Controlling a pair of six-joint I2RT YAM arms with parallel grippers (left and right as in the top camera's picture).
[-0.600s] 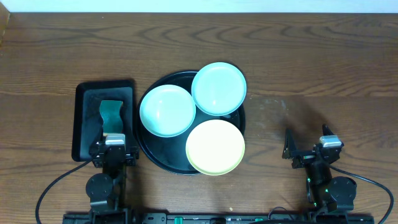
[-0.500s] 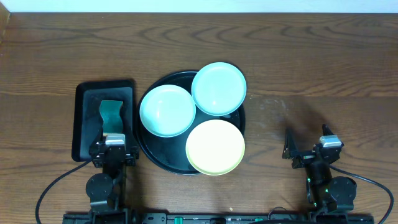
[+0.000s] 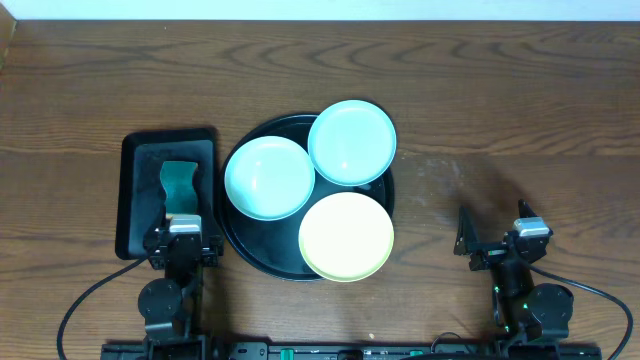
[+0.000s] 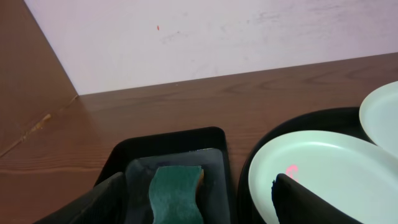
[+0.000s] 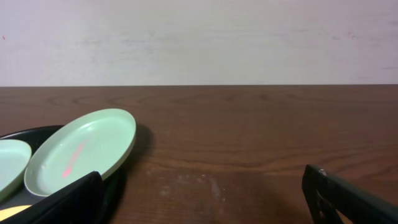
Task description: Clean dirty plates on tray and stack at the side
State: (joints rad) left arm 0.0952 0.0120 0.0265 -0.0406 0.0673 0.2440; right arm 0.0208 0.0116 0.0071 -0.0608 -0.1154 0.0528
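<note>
The large round black tray (image 3: 255, 243) lies in the middle of the table and holds the three plates. A light blue plate (image 3: 268, 177) is at its left, a mint plate (image 3: 351, 141) overhangs its far right rim, and a pale yellow plate (image 3: 346, 236) is at the near right. The light blue plate (image 4: 323, 171) has a pink smear, and the mint plate (image 5: 84, 149) has a pink streak. My left gripper (image 3: 182, 228) is open and empty at the near end of the rectangular tray. My right gripper (image 3: 495, 230) is open and empty over bare table, right of the round tray.
A smaller rectangular black tray (image 3: 135, 190) lies left of the round tray with a green sponge (image 3: 178, 183) in it. The sponge (image 4: 177, 193) sits just ahead of my left fingers (image 4: 93, 202). Bare wood with pale smudges (image 5: 205, 183) lies ahead of my right gripper.
</note>
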